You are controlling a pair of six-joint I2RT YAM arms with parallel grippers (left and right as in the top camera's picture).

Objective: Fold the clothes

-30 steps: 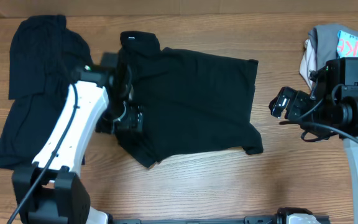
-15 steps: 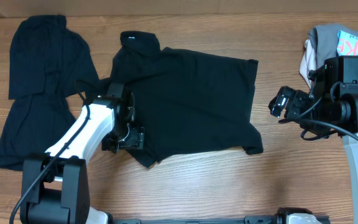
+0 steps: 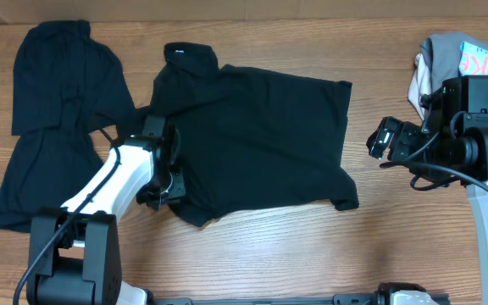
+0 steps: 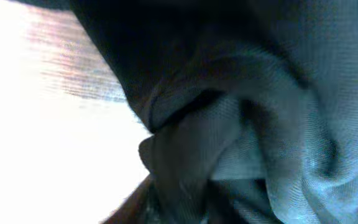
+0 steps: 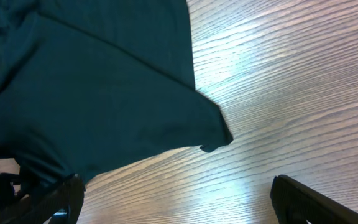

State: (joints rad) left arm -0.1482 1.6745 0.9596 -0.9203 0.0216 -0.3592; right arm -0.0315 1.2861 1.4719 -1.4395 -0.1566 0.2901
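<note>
At the left edge of the black shirt [image 3: 261,127], the left tool [image 3: 164,183] is closing and pinching it, so folding is likely starting. The right tool [image 3: 385,141] is hanging spread.

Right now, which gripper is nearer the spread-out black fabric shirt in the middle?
Left. The left gripper is at the lower-left edge of the black shirt, fabric bunched against it; the right gripper hovers open off its right side.
</note>
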